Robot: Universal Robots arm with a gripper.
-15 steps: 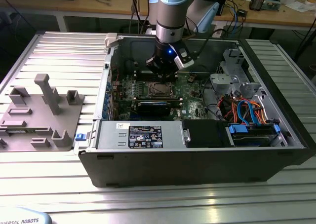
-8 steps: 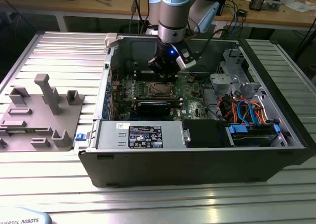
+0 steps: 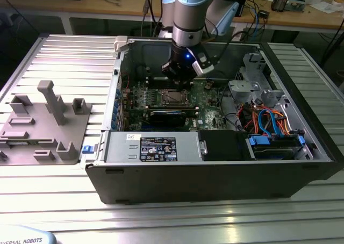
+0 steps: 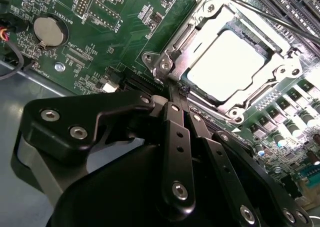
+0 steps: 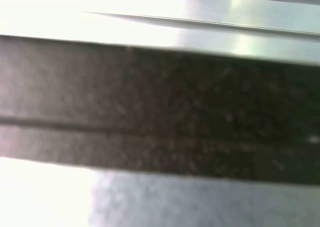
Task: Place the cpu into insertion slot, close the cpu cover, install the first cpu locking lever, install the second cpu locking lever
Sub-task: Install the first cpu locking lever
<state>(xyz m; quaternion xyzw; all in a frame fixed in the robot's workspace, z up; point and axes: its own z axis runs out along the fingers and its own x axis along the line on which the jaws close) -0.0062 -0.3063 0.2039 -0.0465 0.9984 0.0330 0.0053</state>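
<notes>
In the second wrist view, the hand (image 4: 176,89) sits nearest, its black fingers (image 4: 178,137) pressed together with nothing between them, tips at a corner of the cover (image 4: 192,34). Just beyond, the cover lies flat over the slot (image 4: 280,69), framing the cpu (image 4: 225,64) seated inside. In the exterior view, the arm (image 3: 189,18) reaches straight down into the open case (image 3: 215,174) on the surface (image 3: 48,212), the hand (image 3: 180,83) just above the slot (image 3: 173,98). The first wrist view shows a blurred dark band (image 5: 160,112).
</notes>
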